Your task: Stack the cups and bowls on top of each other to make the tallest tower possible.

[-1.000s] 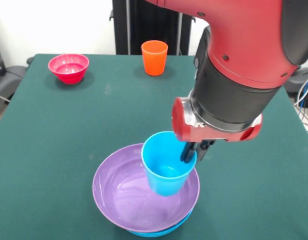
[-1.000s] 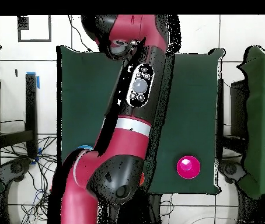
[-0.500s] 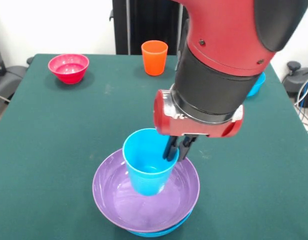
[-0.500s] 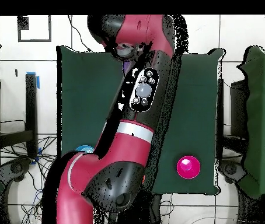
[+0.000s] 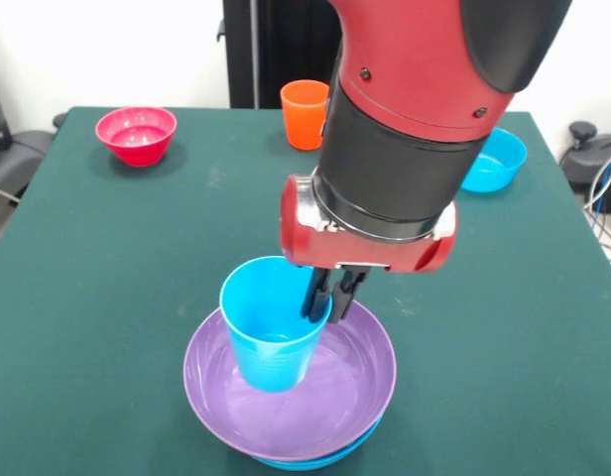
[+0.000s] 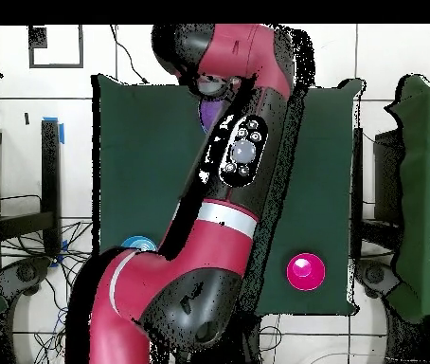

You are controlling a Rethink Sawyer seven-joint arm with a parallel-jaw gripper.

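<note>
The red and black arm reaches steeply down, its pincer [image 5: 325, 295] clamped on the rim of the glossy light blue plastic tumbler [image 5: 272, 335]. The tumbler hangs upright, its base in the air above the wide purple plastic bowl [image 5: 360, 382] directly beneath, itself nested on a blue bowl [image 5: 315, 461].

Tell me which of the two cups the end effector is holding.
The light blue cup, pinched at its rim by the end effector over the purple bowl. The orange cup stands alone at the table's far edge.
</note>
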